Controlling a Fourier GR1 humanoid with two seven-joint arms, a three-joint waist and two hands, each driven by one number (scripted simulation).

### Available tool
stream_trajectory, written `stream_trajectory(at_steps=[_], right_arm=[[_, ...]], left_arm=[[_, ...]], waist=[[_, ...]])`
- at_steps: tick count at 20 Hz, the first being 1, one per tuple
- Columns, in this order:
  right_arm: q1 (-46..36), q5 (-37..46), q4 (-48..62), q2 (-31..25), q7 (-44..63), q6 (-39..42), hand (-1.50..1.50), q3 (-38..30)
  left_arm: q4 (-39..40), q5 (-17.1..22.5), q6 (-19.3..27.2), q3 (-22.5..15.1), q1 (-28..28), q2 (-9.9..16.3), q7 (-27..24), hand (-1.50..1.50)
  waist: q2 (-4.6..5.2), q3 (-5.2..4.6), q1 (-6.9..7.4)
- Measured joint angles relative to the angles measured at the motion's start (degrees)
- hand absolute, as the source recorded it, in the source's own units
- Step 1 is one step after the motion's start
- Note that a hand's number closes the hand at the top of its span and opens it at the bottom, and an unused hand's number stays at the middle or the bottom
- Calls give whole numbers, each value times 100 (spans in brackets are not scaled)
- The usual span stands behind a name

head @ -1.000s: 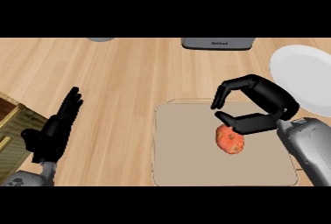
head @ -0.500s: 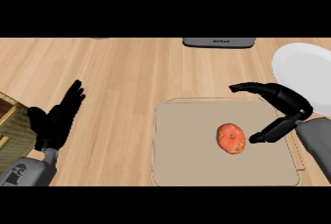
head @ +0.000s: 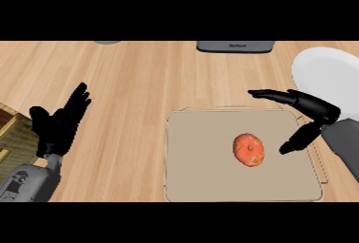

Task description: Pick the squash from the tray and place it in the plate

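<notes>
Squash (head: 250, 149): an orange-red, oval fruit lying near the middle of the tray, slightly toward its right half, long axis running roughly up and down the view. Nothing touches it.

Tray (head: 200, 180): a flat beige square with a thin raised lip, resting on the counter in the lower right part of the view. Apart from the squash, its surface is bare.

Plate (head: 329, 66): white and round, on the counter at the upper right, cut off by the view's right edge. It sits beyond the tray's far right corner, apart from the tray, and holds nothing visible.

Right hand (head: 312, 109): over the tray's right side, to the right of the squash and clear of it. Fingers are spread wide, one set pointing left across the tray's far edge, the thumb angled down toward the squash; the span between them is empty.

Left hand (head: 60, 126): at the view's left, over bare counter and well apart from the tray. Fingers are straight and pointing up the view, holding nothing; it is resting.

Counter (head: 154, 76): light wood with lengthwise grain.

Grey appliance (head: 235, 46): at the far edge, only its front showing.

Woven object (head: 10, 126): brown, at the left edge beside the left hand, mostly cut off.
</notes>
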Motion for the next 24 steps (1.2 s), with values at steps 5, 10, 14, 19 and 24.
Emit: stream_trajectory(at_steps=[5,10,14,19,24], right_arm=[[-229,439,17,-16,62,-74,-150,387],[-288,928,-266,-142,195,-135,-150,765],[-388,1395,-287,-61,291,-276,-150,867],[-375,1984,-313,22,377,-327,-150,995],[-441,2402,-403,194,625,-117,-150,1035]], left_arm=[[153,-93,-65,67,59,-119,-124,0],[88,-143,-133,153,87,-130,-15,0],[86,-247,-175,242,150,-214,-46,0],[43,-383,-187,346,97,-321,86,0],[-98,-465,-286,448,176,-374,233,0]], waist=[[-25,-8,-46],[-45,-11,-88],[-48,-12,-98],[-50,-11,-111],[-54,-13,-109]])
